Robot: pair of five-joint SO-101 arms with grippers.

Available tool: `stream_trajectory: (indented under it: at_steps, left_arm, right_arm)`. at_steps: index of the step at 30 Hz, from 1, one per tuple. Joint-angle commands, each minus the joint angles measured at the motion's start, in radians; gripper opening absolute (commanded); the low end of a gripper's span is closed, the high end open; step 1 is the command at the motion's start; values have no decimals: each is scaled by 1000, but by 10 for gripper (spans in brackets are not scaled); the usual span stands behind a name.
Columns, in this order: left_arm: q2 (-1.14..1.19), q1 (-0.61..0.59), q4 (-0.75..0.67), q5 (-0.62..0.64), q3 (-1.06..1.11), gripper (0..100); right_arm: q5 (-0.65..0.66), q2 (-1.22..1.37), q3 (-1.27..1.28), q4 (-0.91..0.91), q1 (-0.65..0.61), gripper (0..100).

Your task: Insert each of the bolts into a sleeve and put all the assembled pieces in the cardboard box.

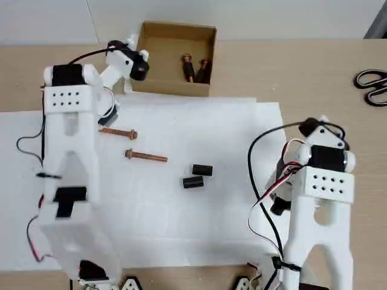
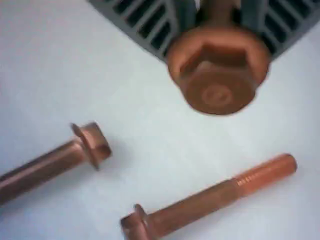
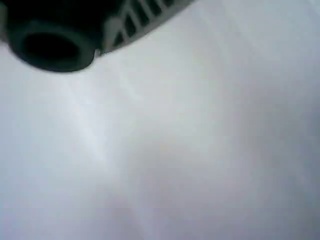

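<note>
The left gripper (image 2: 219,15) clamps one bolt (image 2: 217,75), the right gripper (image 3: 85,20) one sleeve (image 3: 50,45). Loose are two bolts (image 1: 118,132) (image 1: 146,156) and two sleeves (image 1: 202,170) (image 1: 193,181). The cardboard box (image 1: 178,27) at 12 o'clock holds two assembled pieces (image 1: 188,66) (image 1: 204,69).

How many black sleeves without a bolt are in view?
3. Two lie close together mid-sheet: farther sleeve, nearer sleeve. The held sleeve is in the right gripper. Arms may hide more.

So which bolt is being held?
The bolt seen head-on, clamped in the left pincer; the other two bolts lie flat on the white sheet.
</note>
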Motion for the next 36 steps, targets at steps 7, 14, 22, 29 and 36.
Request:
stream_trajectory:
  at_steps: [7,14,22,29,36]
  left_arm:
    - [-400,60,11,365,188,5]
    - [-609,160,11,615,236,5]
    - [-875,218,11,758,314,5]
    - [-1155,218,-2,870,553,5]
    - [-1372,218,-74,993,751,5]
  right_arm:
    - [132,-31,-101,13,-91,2]
    - [126,-33,-101,-42,-384,2]
    - [129,-314,-95,-25,-564,2]
    - [133,-538,14,-21,-591,2]
    - [155,-648,94,-35,-622,2]
